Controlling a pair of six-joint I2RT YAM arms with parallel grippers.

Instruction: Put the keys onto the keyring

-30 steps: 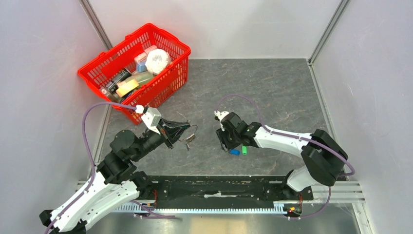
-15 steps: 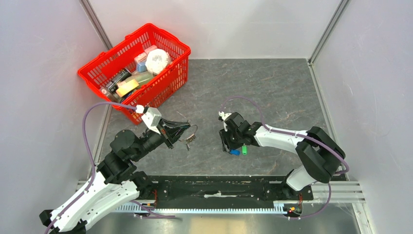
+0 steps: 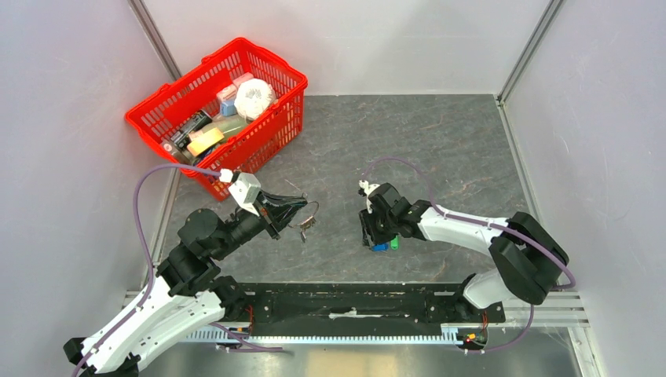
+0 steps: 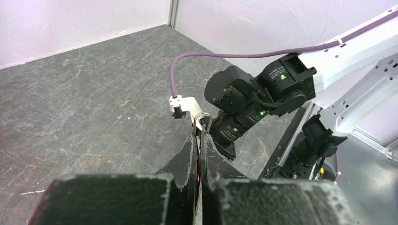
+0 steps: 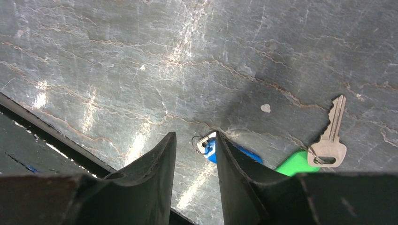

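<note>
We see the left gripper [image 4: 201,137] clenched on the keyring [image 4: 202,120], while the right gripper [image 5: 195,140] hangs parted over the blue key [image 5: 211,151] lying on the table [image 5: 117,70] beside the green key [image 5: 293,162] and silver key [image 5: 326,149].

Left arm [image 3: 200,236] reaches forward and inward, the left hand [image 3: 300,210] held level above the surface [image 3: 440,157], fingers [image 4: 187,154] pressed tight together on the keyring [image 3: 307,225]. Right arm [image 3: 463,228] stretches low toward the middle, wrist bent. The right hand [image 5: 194,137] points down at a slant, fingers [image 5: 155,164] parted by a narrow gap.
</note>
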